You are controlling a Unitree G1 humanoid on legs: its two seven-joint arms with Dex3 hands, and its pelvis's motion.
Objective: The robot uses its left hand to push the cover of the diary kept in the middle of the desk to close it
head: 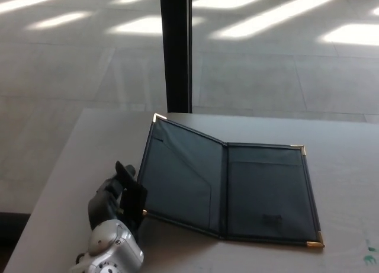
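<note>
While the diary is lying open just right of our left hand, we are tucking spread fingers against the raised left cover, holding nothing, placed low at its outer edge for pushing it over.

The left hand hides the diary cover's near-left corner, and its silver wrist runs off the bottom edge.
</note>
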